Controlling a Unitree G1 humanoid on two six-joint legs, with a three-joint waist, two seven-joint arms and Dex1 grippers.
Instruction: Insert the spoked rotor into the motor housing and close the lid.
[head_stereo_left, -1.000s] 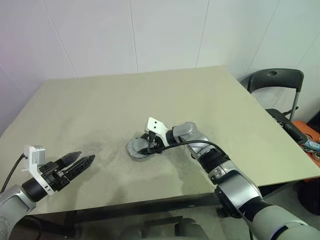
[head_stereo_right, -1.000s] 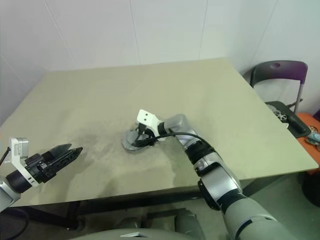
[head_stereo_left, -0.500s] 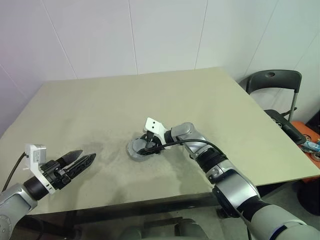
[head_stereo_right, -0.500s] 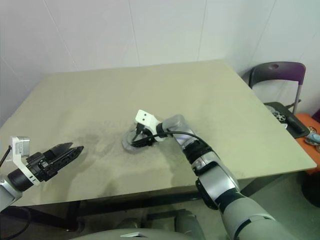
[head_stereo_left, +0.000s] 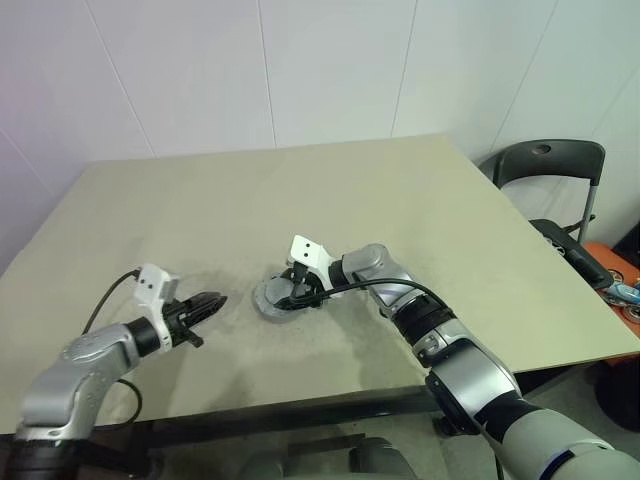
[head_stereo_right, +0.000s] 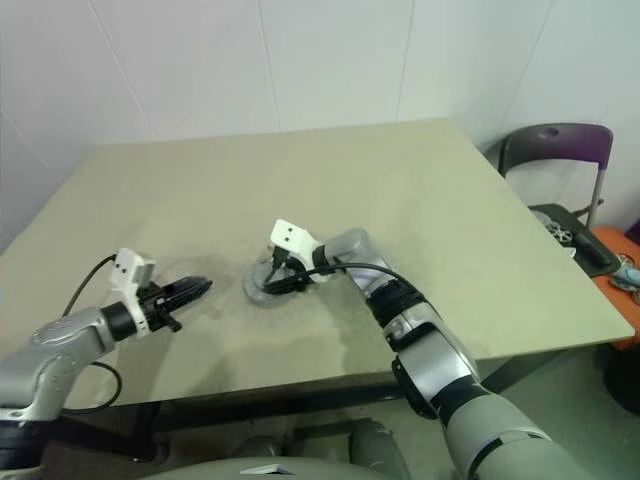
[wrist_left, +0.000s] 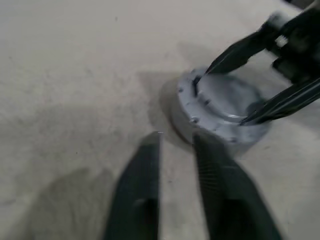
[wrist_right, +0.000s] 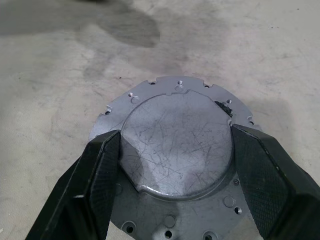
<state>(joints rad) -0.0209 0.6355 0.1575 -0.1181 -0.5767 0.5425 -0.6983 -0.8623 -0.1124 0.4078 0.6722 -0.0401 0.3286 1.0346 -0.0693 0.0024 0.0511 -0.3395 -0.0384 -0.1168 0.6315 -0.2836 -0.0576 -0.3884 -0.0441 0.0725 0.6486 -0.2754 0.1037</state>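
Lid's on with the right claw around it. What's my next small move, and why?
Probably press the lid down gently with the right claw, whose fingers straddle its raised centre, then release. The left claw is still moving, nearly closed, above the table to the left of the assembly.

A beige table (head_stereo_left: 420, 200) carries the grey lid (wrist_right: 177, 145).

Lid (head_stereo_left: 280, 297) mid-table (head_stereo_left: 300, 190); chair (head_stereo_left: 560, 175) right of table.

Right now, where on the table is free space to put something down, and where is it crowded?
The table is bare behind the lid up to the wall, and toward the chair. It is crowded in the front middle, where the right gripper straddles the lid and the left gripper points at it.
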